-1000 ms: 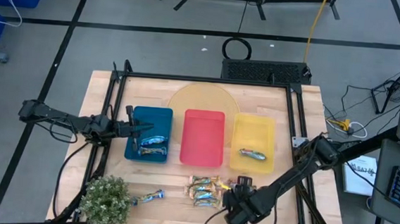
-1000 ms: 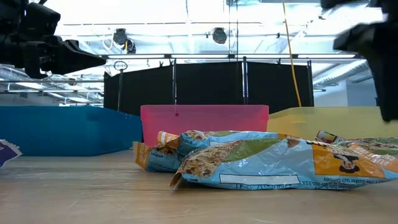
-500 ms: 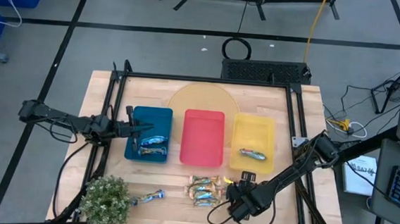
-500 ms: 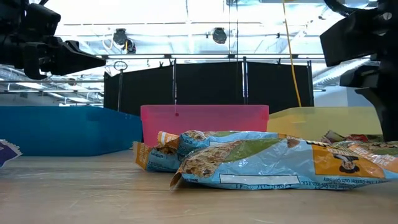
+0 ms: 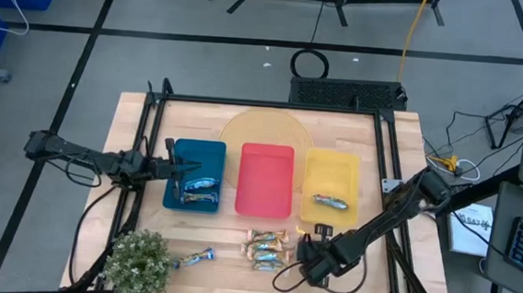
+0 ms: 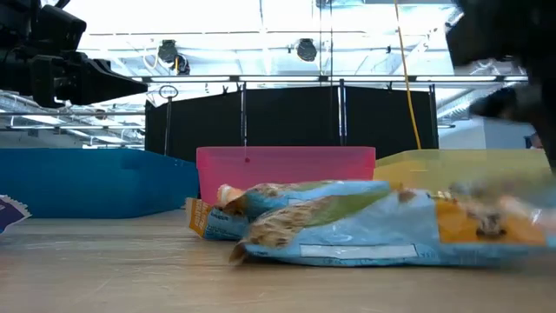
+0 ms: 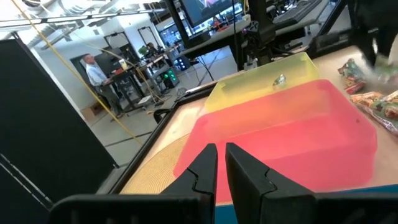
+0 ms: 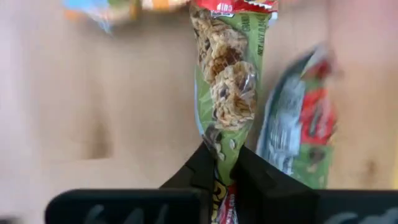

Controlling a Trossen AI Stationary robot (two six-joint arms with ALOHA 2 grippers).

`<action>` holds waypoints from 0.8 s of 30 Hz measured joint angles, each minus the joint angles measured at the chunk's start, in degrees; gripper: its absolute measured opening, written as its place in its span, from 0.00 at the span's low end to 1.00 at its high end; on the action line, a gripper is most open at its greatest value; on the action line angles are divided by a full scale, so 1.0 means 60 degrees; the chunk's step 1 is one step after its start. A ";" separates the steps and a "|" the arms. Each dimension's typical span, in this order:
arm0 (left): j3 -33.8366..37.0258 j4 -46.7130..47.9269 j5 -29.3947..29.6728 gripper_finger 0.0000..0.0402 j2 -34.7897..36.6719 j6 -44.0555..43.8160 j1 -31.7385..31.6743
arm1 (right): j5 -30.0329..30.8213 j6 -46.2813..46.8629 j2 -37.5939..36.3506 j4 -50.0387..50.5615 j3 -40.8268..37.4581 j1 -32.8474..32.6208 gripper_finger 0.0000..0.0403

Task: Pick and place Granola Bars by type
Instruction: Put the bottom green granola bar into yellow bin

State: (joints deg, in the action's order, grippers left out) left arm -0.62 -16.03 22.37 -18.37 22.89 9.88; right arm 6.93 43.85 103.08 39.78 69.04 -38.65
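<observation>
Your right gripper (image 8: 219,163) pinches a red-and-green granola bar (image 8: 227,93) near the table's front edge (image 5: 233,288), beside the pile of bars (image 5: 265,247). No words read clearly. Your left gripper (image 7: 219,163), fingers nearly together and empty, waits over the blue tray (image 5: 196,151).

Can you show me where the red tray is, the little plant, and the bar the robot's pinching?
red tray (image 5: 266,179): high view, its bare floor.
plant (image 5: 139,260): high view, middle of its leaves.
red-and-green granola bar (image 8: 225,99): right wrist view, middle of the wrapper.

Blue tray (image 5: 180,152), red tray (image 5: 266,168) and yellow tray (image 5: 331,171) sit side by side; plant (image 5: 140,260) nearby.
</observation>
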 joint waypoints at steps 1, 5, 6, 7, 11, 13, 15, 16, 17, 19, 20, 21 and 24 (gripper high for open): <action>0.0000 0.0000 0.0004 0.10 0.0004 -0.0032 -0.0002 | 0.0045 -0.0139 -0.0240 -0.0108 0.0018 0.0000 0.05; 0.0000 0.0055 0.0004 0.10 0.0004 -0.0091 -0.0002 | 0.0048 -0.0421 -0.1058 -0.0339 0.0032 -0.0007 0.09; 0.0000 0.0092 0.0004 0.10 0.0003 -0.0101 0.0002 | 0.0100 -0.0428 -0.1304 -0.0333 0.0028 -0.0006 0.11; 0.0000 0.0126 0.0004 0.10 0.0000 -0.0108 0.0001 | 0.0257 -0.0462 -0.1577 -0.0313 0.0028 -0.0004 0.11; 0.0000 0.0160 0.0004 0.10 0.0000 -0.0154 0.0000 | 0.0983 -0.0767 -0.2641 0.0169 0.0032 0.0016 0.09; 0.0000 0.0157 0.0004 0.10 0.0000 -0.0152 -0.0002 | 0.1468 -0.0964 -0.3285 0.0719 0.0035 0.0124 0.06; -0.0002 0.0160 0.0004 0.10 0.0000 -0.0152 -0.0002 | 0.2022 -0.1148 -0.3923 0.1570 0.0045 0.0334 0.04; -0.0003 0.0157 0.0004 0.10 0.0003 -0.0152 -0.0002 | 0.2254 -0.1219 -0.4218 0.2062 0.0047 0.0496 0.04; -0.0002 0.0157 0.0004 0.10 0.0000 -0.0152 -0.0001 | 0.2421 -0.1306 -0.4481 0.2630 0.0047 0.0711 0.04; 0.0000 0.0157 0.0004 0.10 0.0000 -0.0152 -0.0002 | 0.2600 -0.1624 -0.4905 0.3623 0.0047 0.1279 0.05; -0.0003 0.0157 0.0004 0.10 0.0003 -0.0150 -0.0002 | 0.2622 -0.1832 -0.5048 0.4110 0.0047 0.1601 0.06; -0.0001 0.0157 0.0004 0.10 0.0000 -0.0142 0.0000 | 0.2625 -0.2096 -0.5143 0.4604 0.0047 0.1949 0.07; -0.0001 0.0157 0.0007 0.10 0.0002 -0.0023 0.0000 | 0.2631 -0.3197 -0.5208 0.5544 0.0030 0.3147 0.08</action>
State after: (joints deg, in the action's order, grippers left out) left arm -0.63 -15.09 22.41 -18.36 22.75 9.88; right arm 22.72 24.67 71.83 73.04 69.22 -19.77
